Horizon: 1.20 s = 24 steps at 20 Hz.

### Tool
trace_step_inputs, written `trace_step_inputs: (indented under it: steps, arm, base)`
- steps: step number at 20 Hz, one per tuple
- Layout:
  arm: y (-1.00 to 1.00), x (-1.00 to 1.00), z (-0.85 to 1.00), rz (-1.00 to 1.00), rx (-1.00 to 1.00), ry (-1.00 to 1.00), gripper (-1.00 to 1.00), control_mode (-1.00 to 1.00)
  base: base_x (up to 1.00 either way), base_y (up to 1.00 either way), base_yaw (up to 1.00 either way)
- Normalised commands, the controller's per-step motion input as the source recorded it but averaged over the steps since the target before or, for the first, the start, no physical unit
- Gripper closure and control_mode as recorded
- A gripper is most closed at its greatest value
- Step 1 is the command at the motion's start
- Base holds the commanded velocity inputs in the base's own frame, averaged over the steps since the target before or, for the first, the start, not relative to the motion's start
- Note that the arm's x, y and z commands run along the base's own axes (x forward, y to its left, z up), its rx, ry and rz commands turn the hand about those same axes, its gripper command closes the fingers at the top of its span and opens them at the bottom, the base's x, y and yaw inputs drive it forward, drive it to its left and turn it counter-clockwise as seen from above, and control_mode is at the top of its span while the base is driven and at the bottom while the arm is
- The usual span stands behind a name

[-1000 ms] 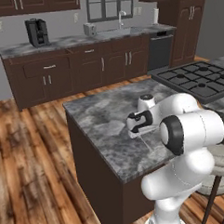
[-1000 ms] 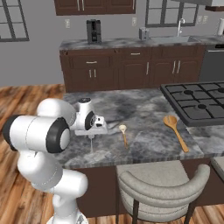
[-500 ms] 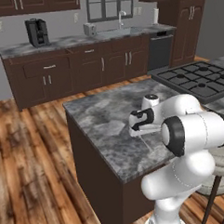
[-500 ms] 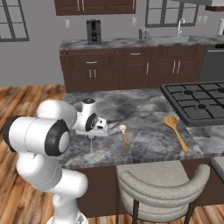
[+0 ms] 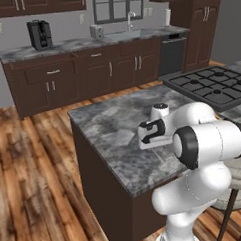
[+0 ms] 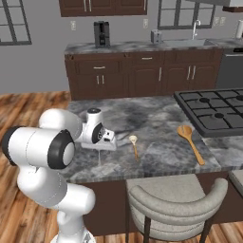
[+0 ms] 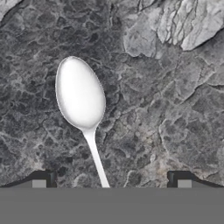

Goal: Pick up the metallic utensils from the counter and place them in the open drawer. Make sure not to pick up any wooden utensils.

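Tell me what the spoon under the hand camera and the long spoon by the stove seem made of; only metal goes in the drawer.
The spoon looks like metal: pale silver-white, smooth bowl, slim handle, though the render is flat, so not certain. The long spoon looks wooden: matte orange-tan. They lie on the counter, which looks like polished grey-white marbled stone.

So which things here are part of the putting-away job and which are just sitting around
Part of the job:
- metal spoon, lying on the counter
- gripper, open above the spoon
- wooden spoon and small wooden spoon, both to be left alone

Just lying about:
- stove top
- stool
- coffee maker
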Motion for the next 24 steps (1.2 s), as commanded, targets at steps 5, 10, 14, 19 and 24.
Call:
trace_step_inputs:
  steps: [5,10,14,19,24]
  arm:
    - [0.0,-0.17,-0.23,0.01,0.0,0.0,-1.0,-1.0]
    - [0.0,-0.27,-0.23,0.06,0.0,0.0,-1.0,-1.0]
    - [0.0,-0.29,-0.16,0.04,0.0,0.0,-1.0,-1.0]
    - [-0.01,-0.08,-0.09,0.02,0.0,0.0,-1.0,-1.0]
    - [-0.05,0.06,-0.01,0.03,0.0,0.0,-1.0,-1.0]
  base:
    - [0.0,0.0,0.0]
    - [0.0,0.0,0.0]
    - [0.0,0.0,0.0]
    - [0.0,0.0,0.0]
    - [0.0,0.0,0.0]
